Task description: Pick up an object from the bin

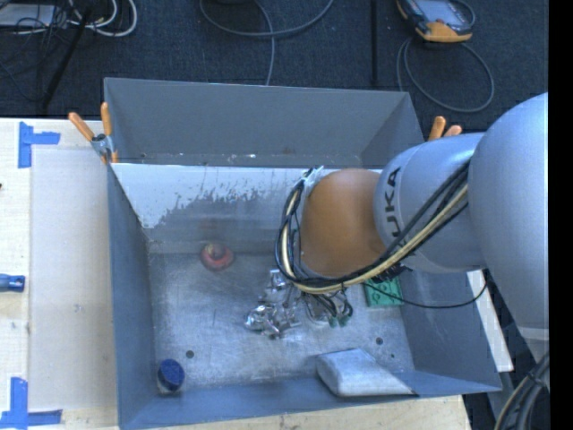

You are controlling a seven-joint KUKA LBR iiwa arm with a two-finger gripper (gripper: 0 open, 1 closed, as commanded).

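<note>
Grey bin (125, 267), few loose things.

Far to my hand's left and nearer the front wall: small blue round piece (170, 374), in the corner.

Up-left of my hand, apart from it: reddish round piece (216, 256), flat on the floor. Likely light, stiff, low; a pinch across its rim looks best, though it may skid on the metal.

My gripper (273, 316) is low over mid-floor. Apart or together: cannot tell. I see nothing held.

To its right, toward the front: pale grey slab (358, 372), broad, probably awkward to span.

Further right, part under my arm: green piece (385, 294), kind unclear.
</note>
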